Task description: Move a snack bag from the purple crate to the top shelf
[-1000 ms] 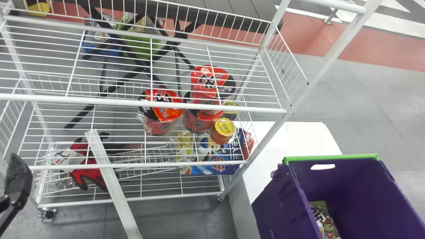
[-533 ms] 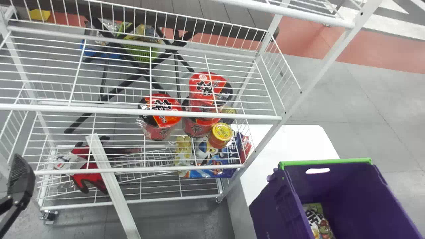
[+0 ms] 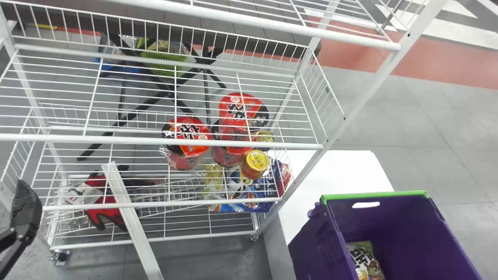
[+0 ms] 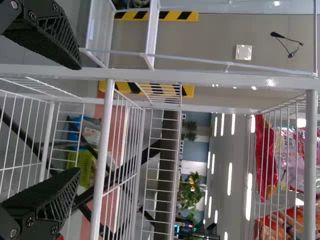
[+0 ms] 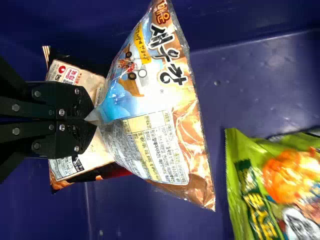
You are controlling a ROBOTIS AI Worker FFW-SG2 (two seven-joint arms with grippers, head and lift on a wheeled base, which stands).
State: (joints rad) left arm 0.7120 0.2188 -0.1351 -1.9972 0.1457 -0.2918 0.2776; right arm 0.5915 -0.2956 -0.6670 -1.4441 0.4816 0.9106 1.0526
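"How far along is the robot?"

"The grasp looks made. Its right end effector [image 5: 92,120] pinches one end of the snack bag [image 5: 160,115], with the fingers pressed together."

"Has the bag left the purple crate [image 3: 311,249]?"

"No, it is inside, in front of another bag [image 5: 75,172]. Lifting it clear, carrying it to the rack [image 3: 358,97] and setting it down remain."

"And the arms?"

"The right reaches into the crate, apparently pointing down. The left end effector [image 4: 80,117] is parked by the rack, spread and holding nothing."
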